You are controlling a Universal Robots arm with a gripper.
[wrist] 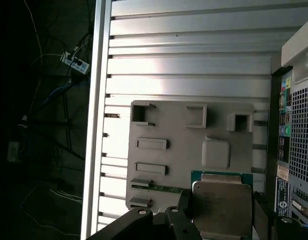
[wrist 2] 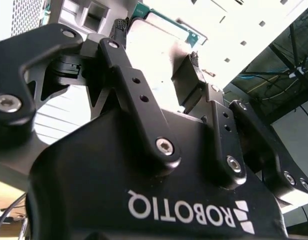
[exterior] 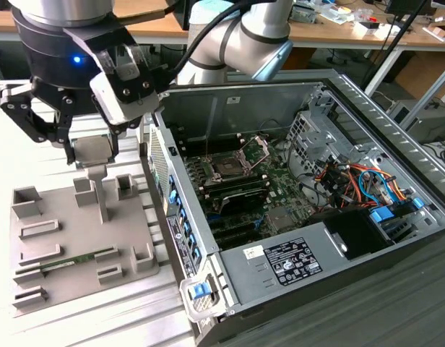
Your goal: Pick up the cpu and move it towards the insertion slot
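The cpu [exterior: 92, 153], a flat silvery square with a thin green rim, hangs a little above the grey tray [exterior: 71, 231] at the exterior view's left. My gripper [exterior: 92, 147] is shut on it, one black finger on each side edge. Both wrist views show the cpu [wrist: 221, 205] [wrist 2: 154, 47] clamped between the fingers [wrist: 184, 200] [wrist 2: 188, 75]. The insertion slot [exterior: 227, 167], a black square socket with its silver frame raised, lies on the green board inside the open computer case, to the exterior view's right of the gripper.
The tray [wrist: 164, 125] carries several raised pockets, a bare square pad [wrist: 215, 152] and a long green memory stick [exterior: 74, 260]. The case's metal side wall [exterior: 172, 210] stands between tray and board. Drive cages and orange and blue cables [exterior: 360, 181] fill the case's right side.
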